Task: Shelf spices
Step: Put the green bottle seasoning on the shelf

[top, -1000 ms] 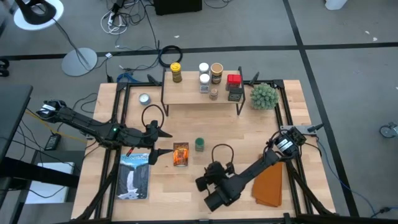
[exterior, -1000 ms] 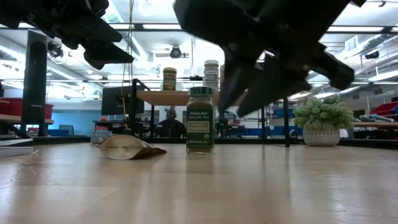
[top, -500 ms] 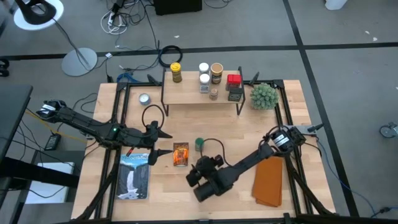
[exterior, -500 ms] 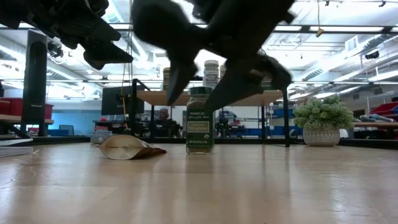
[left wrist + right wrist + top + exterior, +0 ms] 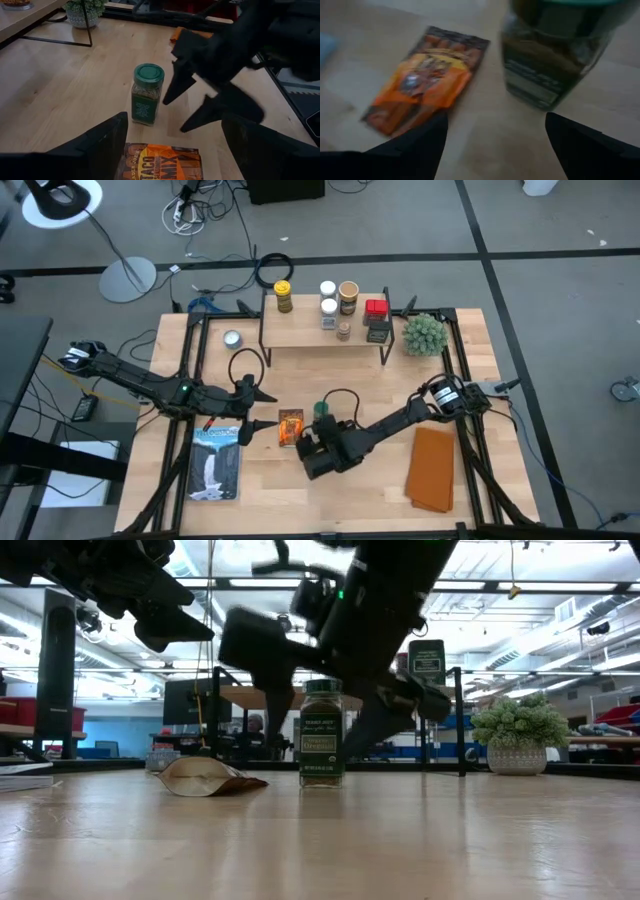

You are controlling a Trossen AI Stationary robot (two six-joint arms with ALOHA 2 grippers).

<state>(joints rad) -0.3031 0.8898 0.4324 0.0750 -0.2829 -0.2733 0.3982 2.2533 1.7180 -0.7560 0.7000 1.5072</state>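
Green-lidded jar (image 5: 146,93): a squarish glass jar with a ribbed round green lid and a dark green label is standing upright near the middle of the tabletop (image 5: 400,385); in the low view the label is reading "TRADER JOE'S", the smaller print too fine to read.
Orange packet (image 5: 290,427): a flat, glossy pouch is lying just beside the jar; the left wrist view is showing "TACO SEASONING MIX", partly cut off.
Right gripper (image 5: 192,102): its dark pointed jaws are standing wide apart, close to the jar and gripping nothing.
Left gripper (image 5: 262,410): it is hovering beside the packet, jaws spread and empty.
Shelf (image 5: 300,335): a light-wood board on thin black legs at the tabletop's far edge is carrying several small jars and a red tin (image 5: 375,307); their labels are unreadable.
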